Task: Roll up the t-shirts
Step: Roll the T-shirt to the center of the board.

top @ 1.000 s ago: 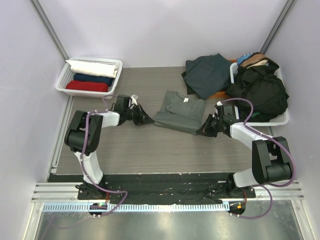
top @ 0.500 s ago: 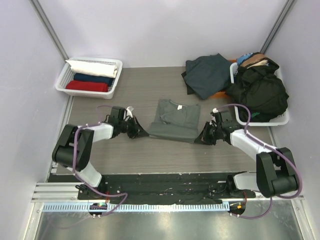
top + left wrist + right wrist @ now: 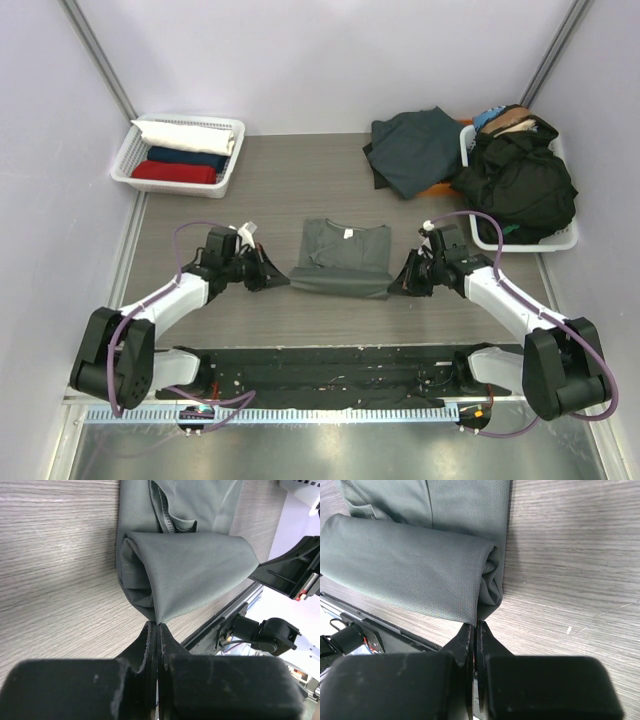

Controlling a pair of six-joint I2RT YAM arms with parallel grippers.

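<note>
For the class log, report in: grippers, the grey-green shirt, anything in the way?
Left gripper shut on grey-green t-shirt, near-left corner. Right gripper shut on near-right corner. Near edge rolled over. Nothing on the shirt ahead.

1. We see the left gripper (image 3: 280, 279) and right gripper (image 3: 396, 288) draw back toward the near edge of the table (image 3: 290, 180).
2. We see the grey-green t-shirt (image 3: 342, 250) slide with them and straighten, now square to that edge.
3. We see both elbows swing outward.

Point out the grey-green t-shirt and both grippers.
grey-green t-shirt (image 3: 345, 250): top view, flat chest area.
left gripper (image 3: 156, 630): left wrist view, between the fingertips.
right gripper (image 3: 475, 630): right wrist view, between the fingertips.
</note>
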